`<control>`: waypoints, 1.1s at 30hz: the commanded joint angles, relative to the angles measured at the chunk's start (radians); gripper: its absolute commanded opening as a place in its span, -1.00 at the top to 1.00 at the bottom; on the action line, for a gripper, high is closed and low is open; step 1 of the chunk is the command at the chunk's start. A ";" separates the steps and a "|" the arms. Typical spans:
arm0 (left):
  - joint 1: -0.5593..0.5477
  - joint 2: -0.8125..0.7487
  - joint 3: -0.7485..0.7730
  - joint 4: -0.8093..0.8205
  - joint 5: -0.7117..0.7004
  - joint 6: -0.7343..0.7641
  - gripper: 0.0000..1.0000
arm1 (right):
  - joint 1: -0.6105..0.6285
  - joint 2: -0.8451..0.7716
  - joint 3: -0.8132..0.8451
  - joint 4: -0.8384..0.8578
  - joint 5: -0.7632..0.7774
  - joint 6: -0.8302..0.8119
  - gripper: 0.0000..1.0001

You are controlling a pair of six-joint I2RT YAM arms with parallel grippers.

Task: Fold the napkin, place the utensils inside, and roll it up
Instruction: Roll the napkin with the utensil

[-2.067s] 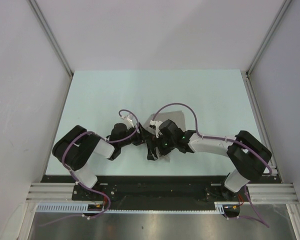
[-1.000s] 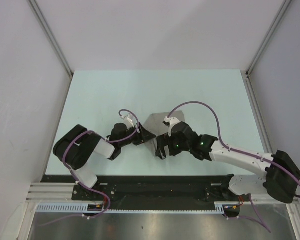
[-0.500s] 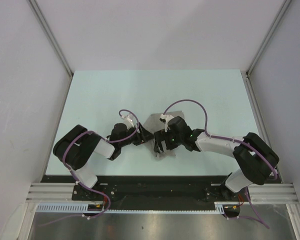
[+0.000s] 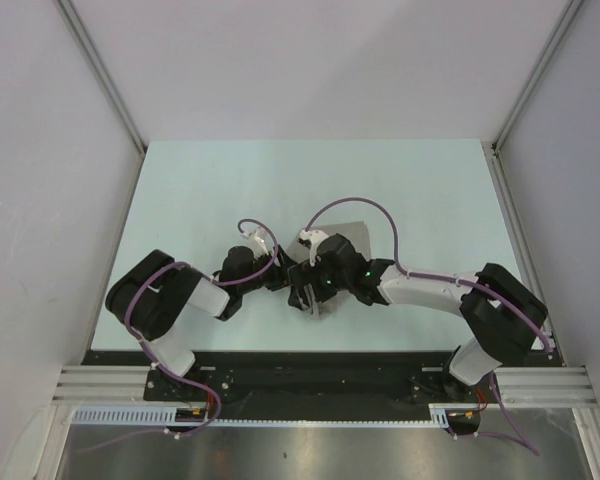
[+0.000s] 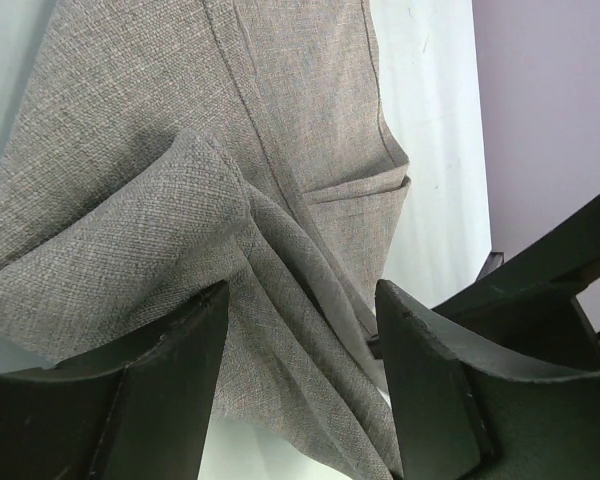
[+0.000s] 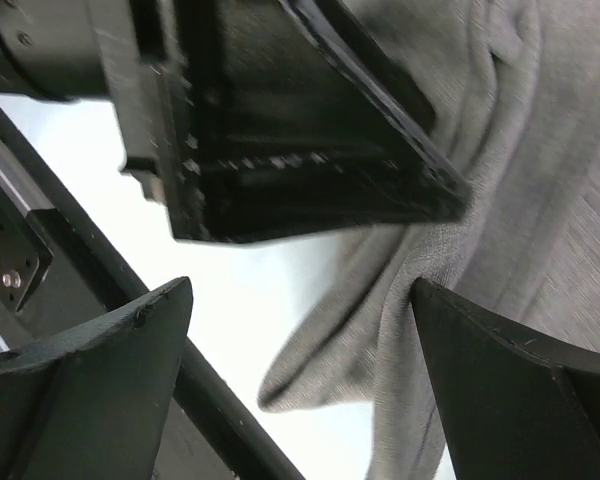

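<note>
The grey napkin point(image 4: 353, 236) lies crumpled near the middle of the table, mostly hidden under both grippers in the top view. In the left wrist view its folds point(image 5: 180, 150) bunch up and run loosely between the fingers of my left gripper point(image 5: 300, 375), which stands open around them. My left gripper point(image 4: 283, 274) and right gripper point(image 4: 304, 296) nearly meet over the cloth. My right gripper point(image 6: 300, 380) is open wide, with a drooping corner of the napkin point(image 6: 380, 340) between its fingers and the left gripper's black body point(image 6: 280, 150) close ahead. The utensils are out of view.
The pale green table point(image 4: 230, 190) is walled in by white panels left, right and behind. A black rail point(image 6: 40, 250) at the table's near edge runs close beside my right gripper. Purple cables point(image 4: 355, 204) arch over both wrists.
The right gripper has shifted only slightly and still sits over the napkin's near edge by the left gripper. The left arm has not moved.
</note>
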 commanded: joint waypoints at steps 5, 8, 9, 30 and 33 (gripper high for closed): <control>0.017 -0.022 -0.012 -0.067 -0.046 0.033 -0.34 | 0.077 0.077 0.088 -0.095 0.125 0.014 -0.89; 0.019 -0.030 -0.007 -0.078 -0.046 0.035 -0.34 | 0.095 0.095 0.094 -0.121 0.169 0.021 -0.85; 0.019 -0.031 -0.007 -0.081 -0.046 0.036 -0.35 | 0.105 0.102 0.097 -0.127 0.173 0.023 -0.80; 0.084 -0.312 0.039 -0.352 -0.079 0.133 -0.57 | 0.014 0.065 -0.035 0.060 -0.099 0.060 1.00; 0.097 -0.352 0.050 -0.427 -0.101 0.179 -0.57 | -0.030 0.077 -0.060 0.107 -0.175 0.072 1.00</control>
